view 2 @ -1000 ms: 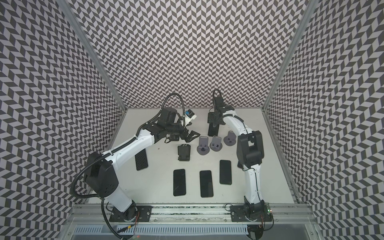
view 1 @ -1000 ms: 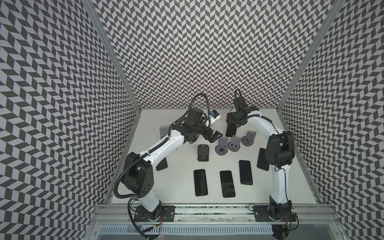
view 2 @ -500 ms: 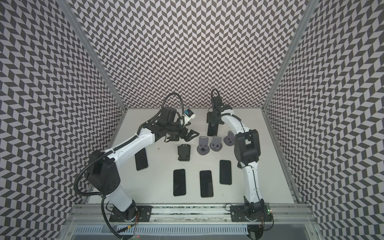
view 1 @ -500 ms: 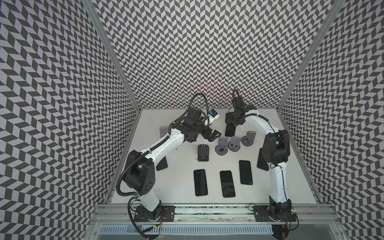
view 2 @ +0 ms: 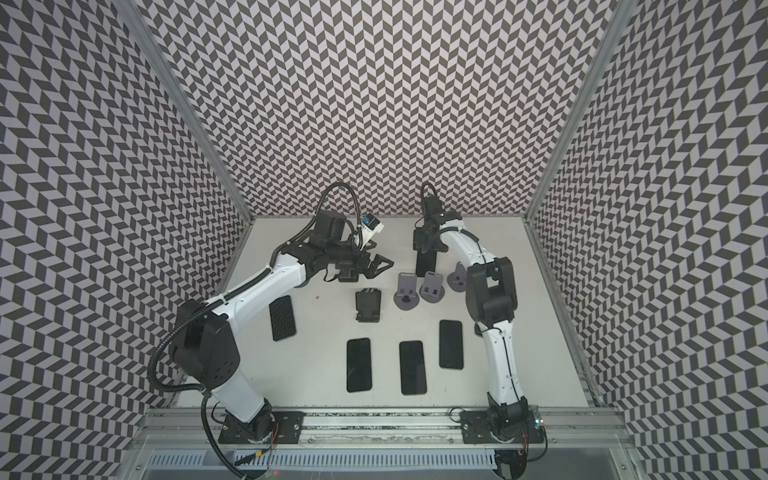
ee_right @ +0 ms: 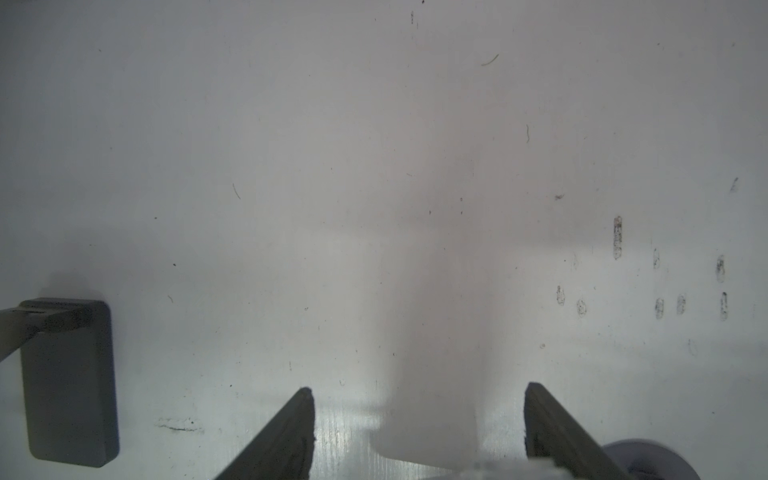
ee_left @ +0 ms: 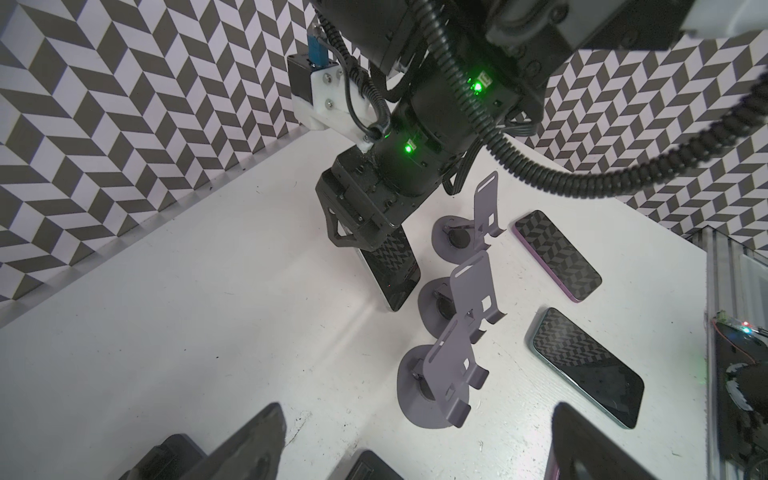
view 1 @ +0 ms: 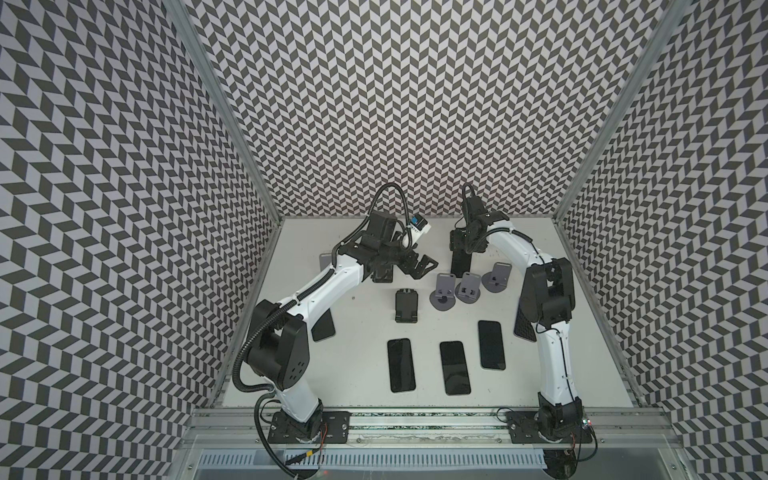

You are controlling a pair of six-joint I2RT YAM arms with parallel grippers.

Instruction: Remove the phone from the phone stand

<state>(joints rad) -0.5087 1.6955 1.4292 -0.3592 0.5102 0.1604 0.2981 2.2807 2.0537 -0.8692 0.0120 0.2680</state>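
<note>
Phone, barely moved, stays pinched in the right gripper clear of the phone stands, removal seemingly done; left gripper gapes empty.

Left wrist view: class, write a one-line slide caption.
Right arm's fingers clamp a phone beside three empty grey stands; two more phones lie flat.

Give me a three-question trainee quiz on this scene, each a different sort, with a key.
1. True or false: the right gripper is shut on a phone.
2. How many of the three round-based grey stands hold a phone? A) none B) one C) three
3. Fill in: the left gripper is ___.
Key: 1 true; 2 A; 3 open.
</note>
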